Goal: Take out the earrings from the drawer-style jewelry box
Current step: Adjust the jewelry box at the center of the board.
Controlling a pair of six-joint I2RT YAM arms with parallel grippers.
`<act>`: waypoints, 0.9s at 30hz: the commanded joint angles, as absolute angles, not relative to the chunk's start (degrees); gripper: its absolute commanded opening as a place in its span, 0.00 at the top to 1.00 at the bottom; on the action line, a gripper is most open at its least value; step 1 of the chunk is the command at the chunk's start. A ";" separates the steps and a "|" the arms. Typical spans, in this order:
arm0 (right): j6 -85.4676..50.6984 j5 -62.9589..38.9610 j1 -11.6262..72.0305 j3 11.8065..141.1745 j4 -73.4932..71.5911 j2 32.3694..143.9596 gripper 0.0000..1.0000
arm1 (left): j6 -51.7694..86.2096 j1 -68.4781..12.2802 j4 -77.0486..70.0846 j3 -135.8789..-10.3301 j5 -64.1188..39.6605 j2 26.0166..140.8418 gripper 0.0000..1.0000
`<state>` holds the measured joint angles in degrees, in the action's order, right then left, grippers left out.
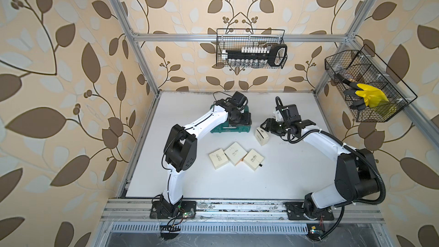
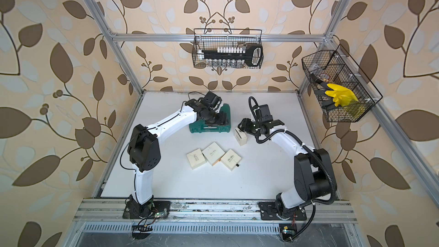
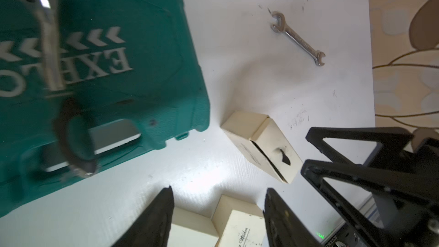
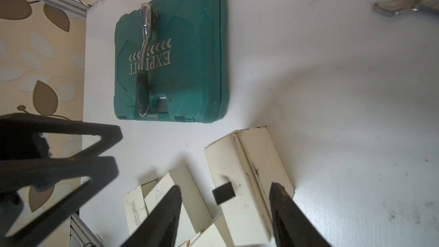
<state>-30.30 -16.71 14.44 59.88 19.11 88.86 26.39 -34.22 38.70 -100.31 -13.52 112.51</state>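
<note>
Leaf-patterned walls close in a white bench (image 1: 285, 174). Near the middle of its back edge lies a green case (image 4: 190, 43) with a ratchet (image 4: 145, 41) on the lid. Just right of the case's front corner a cream jewelry box (image 1: 262, 136) stands on edge, its black pull tab showing. The right tool (image 4: 225, 187) hovers close to it, fingers apart. The left tool (image 3: 217, 192) hangs near the case's front edge, fingers apart with nothing between them. Three more boxes (image 1: 236, 153) lie mid-bench. No view shows the earrings.
</note>
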 commanded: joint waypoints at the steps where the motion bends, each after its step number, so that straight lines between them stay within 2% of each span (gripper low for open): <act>1: -26.93 -12.40 15.94 62.62 23.55 92.05 0.38 | 28.51 -33.67 35.46 -96.73 -14.62 106.00 0.31; 9: -23.46 -5.72 19.30 65.21 26.69 95.88 0.42 | 29.71 -33.50 33.89 -92.28 -15.97 104.74 0.26; 16: -24.51 -5.33 18.70 63.60 26.17 94.32 0.68 | 29.05 -33.57 34.19 -93.21 -17.89 106.05 0.25; 22: -29.13 -14.37 12.65 59.02 23.07 90.90 0.69 | 26.82 -34.44 35.58 -95.13 -20.23 108.93 0.25; 27: -33.32 -22.29 9.10 51.51 17.04 88.56 0.68 | 24.08 -36.75 42.12 -102.33 -19.79 115.50 0.22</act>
